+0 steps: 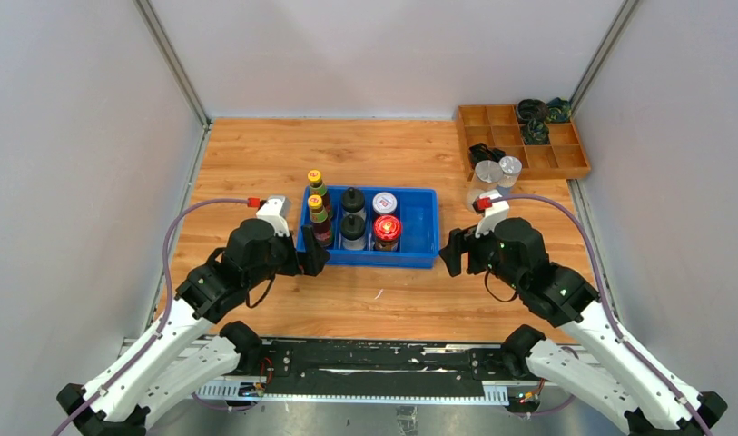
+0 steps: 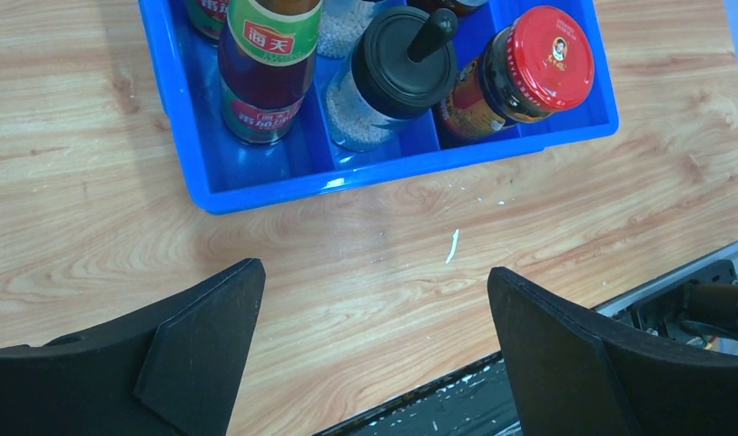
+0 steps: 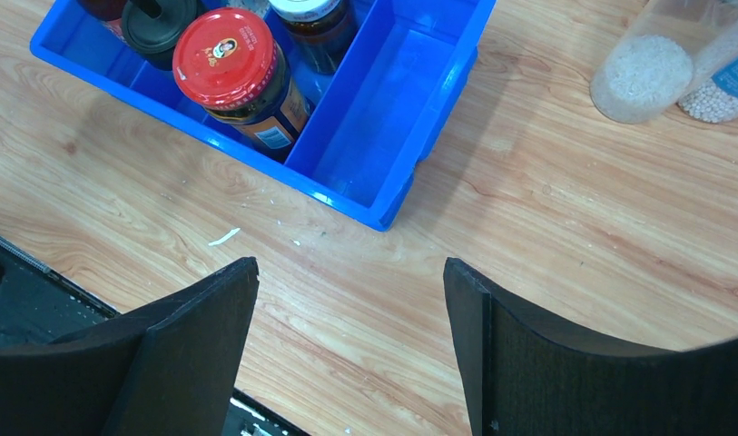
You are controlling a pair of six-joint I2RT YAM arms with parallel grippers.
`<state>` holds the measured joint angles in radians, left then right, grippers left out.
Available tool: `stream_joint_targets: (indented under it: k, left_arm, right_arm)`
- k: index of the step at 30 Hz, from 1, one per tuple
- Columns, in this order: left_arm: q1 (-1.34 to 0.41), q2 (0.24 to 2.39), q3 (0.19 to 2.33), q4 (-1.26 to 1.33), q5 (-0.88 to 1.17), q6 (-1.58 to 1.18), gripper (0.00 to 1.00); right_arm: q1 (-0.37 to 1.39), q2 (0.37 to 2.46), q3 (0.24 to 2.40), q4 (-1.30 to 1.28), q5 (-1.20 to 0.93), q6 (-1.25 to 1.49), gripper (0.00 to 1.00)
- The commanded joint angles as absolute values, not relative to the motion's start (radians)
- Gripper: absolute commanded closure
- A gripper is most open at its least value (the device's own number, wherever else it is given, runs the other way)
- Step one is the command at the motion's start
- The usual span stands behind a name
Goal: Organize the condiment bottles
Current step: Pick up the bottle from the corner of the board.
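A blue bin (image 1: 415, 227) holds two yellow-capped sauce bottles (image 1: 317, 202), two black-lidded shakers (image 1: 352, 218), a white-lidded dark jar (image 1: 384, 203) and a red-lidded jar (image 1: 387, 231). Its right compartment is bare. Two silver-lidded jars (image 1: 497, 173) stand on the table right of the bin, beside the wooden tray. My left gripper (image 1: 312, 259) is open and empty at the bin's front left corner. My right gripper (image 1: 454, 254) is open and empty just right of the bin. The left wrist view shows a sauce bottle (image 2: 265, 68), a shaker (image 2: 392, 73) and the red-lidded jar (image 2: 524, 68).
A wooden compartment tray (image 1: 528, 145) with black and green coiled items stands at the back right. Grey walls enclose the table on three sides. A black rail (image 1: 374, 359) runs along the near edge. A small white scrap (image 2: 452, 245) lies in front of the bin.
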<state>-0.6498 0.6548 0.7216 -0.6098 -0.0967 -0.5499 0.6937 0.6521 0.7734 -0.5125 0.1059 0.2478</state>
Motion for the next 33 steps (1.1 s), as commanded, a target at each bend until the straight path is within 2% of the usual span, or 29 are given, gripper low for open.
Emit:
stream_joint_targets:
  k: [1,23,33]
  left_arm:
    - [-0.657,0.637,0.739,-0.641,-0.09,-0.545,0.0]
    - [-0.657,0.543,0.754,-0.691,-0.047,-0.547,0.0]
    - [-0.658,0.587,0.777,-0.669,-0.113,-0.552,0.0]
  right_arm:
    - [0.702,0.641,0.762,-0.558,0.124,0.282,0.2]
    - [0.701,0.507,0.816,-0.727,0.193,0.378,0.19]
    - [0.702,0.595,0.779,-0.658,0.047,0.445,0.19]
